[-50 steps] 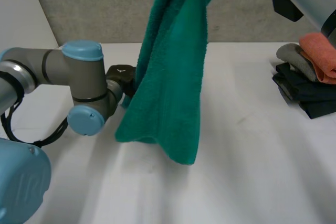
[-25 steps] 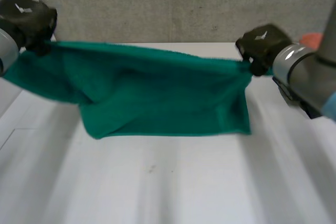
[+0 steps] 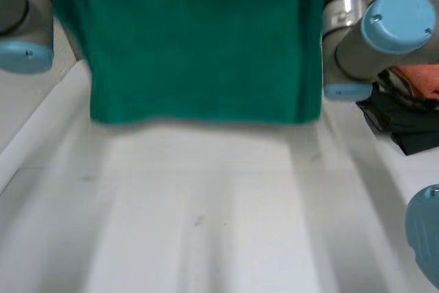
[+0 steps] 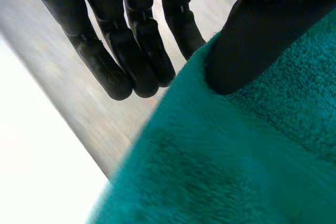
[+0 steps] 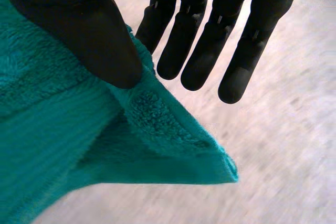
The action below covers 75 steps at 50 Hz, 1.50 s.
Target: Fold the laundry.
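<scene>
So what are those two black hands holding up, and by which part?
A green terry towel, hanging spread out: the left hand and the right hand each pinch it under the thumb near an upper corner.

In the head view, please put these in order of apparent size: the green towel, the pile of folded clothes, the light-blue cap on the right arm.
1. green towel, by far the largest
2. pile of folded clothes, cut by the view's edge
3. light-blue cap, only slightly smaller and nearer the camera
</scene>
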{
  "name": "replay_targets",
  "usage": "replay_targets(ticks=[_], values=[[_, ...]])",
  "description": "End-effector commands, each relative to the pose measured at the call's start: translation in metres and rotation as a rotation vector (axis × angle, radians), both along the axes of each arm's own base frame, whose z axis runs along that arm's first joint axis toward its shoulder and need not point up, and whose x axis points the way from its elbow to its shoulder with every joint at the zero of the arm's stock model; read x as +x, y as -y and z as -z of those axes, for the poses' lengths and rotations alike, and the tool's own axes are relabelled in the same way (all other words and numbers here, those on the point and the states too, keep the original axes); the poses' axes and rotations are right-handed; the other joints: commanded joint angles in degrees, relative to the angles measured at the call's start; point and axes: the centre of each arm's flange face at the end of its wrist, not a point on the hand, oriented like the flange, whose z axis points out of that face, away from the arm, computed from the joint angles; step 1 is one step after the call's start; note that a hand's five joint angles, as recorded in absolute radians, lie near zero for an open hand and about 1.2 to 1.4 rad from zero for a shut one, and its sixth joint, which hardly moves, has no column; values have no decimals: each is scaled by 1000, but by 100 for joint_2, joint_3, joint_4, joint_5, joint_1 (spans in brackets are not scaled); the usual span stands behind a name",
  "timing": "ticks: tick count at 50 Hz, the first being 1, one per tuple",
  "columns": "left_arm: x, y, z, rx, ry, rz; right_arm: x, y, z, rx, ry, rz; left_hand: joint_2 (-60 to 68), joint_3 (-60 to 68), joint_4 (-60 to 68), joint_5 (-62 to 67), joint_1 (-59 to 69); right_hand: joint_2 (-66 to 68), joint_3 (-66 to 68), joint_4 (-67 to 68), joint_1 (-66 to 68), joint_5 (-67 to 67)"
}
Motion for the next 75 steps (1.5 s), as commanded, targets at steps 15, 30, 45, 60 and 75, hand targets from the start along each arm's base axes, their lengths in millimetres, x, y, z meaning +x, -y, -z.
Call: replay_targets(ticks=[15, 30, 45, 60, 75], values=[[10, -27, 145, 393, 102, 31, -14, -28, 112, 469, -293, -189, 1144, 1188, 1130, 1416, 1236, 1264, 1188, 1132, 1554, 1272], [31, -125, 223, 888, 481, 27, -71, -104, 143, 942, -657, -154, 1144, 1188, 1130, 1416, 1236, 1264, 1188, 1132, 1554, 1272], [44, -188, 213, 1190, 798, 133, -109, -181, 137, 1161, -1145, -191, 1144, 1188, 1130, 1416, 1236, 1264, 1188, 1132, 1554, 1272], [-4, -64, 163, 625, 646, -53, -55, -77, 131, 755, -830, 19, 1144, 1188, 1130, 1416, 1236, 1264, 1188, 1132, 1554, 1272], [9, -27, -18, -50, 145, -139, -42, -37, -41, 51, -248, 141, 1144, 1188, 1130, 1416, 1236, 1264, 1188, 1132, 1554, 1272]])
